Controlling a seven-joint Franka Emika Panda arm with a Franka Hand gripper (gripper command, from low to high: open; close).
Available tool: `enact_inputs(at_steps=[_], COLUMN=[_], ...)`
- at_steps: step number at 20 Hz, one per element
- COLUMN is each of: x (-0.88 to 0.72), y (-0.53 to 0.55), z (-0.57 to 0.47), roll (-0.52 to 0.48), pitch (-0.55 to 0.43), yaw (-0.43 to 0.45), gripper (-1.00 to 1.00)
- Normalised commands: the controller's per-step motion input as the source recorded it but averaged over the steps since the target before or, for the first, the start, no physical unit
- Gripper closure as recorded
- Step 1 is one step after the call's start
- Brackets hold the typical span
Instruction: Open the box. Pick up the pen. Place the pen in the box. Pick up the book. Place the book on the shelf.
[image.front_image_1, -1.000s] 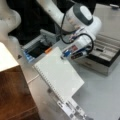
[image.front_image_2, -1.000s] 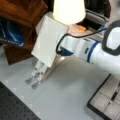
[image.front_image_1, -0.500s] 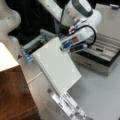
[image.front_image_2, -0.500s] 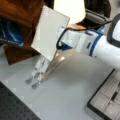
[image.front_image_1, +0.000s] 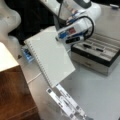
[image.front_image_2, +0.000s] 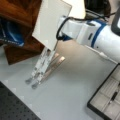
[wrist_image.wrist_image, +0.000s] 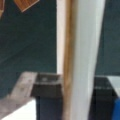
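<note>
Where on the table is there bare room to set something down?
Bare grey table lies below the open box, right of the metal strips. It's crowded near the shelf, where the gripper holds the book.

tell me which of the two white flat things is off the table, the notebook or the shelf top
The spiral notebook: the gripper holds it tilted in the air, beside the open box. The cream shelf top sits fixed on its wooden unit.

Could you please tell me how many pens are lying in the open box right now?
2 that I can make out: slim black pens lying in the long compartments of the open black-rimmed, silver-sided box, right of the gripper holding the white spiral notebook. Others may be hidden.
</note>
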Motion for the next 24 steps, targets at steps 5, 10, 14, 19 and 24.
enact_inputs(at_steps=[5, 10, 14, 19, 24], x=[-0.33, -0.39, -0.41, -0.41, -0.39], y=[-0.20, -0.18, -0.22, -0.26, -0.32], z=[0.28, 0.25, 0.16, 0.10, 0.07], roll=[-0.040, 0.037, 0.106, 0.167, 0.222], pitch=[0.070, 0.089, 0.096, 0.077, 0.042], yaw=[-0.181, -0.124, -0.041, 0.057, 0.124], gripper=[1.00, 1.00, 1.00, 1.00, 1.00])
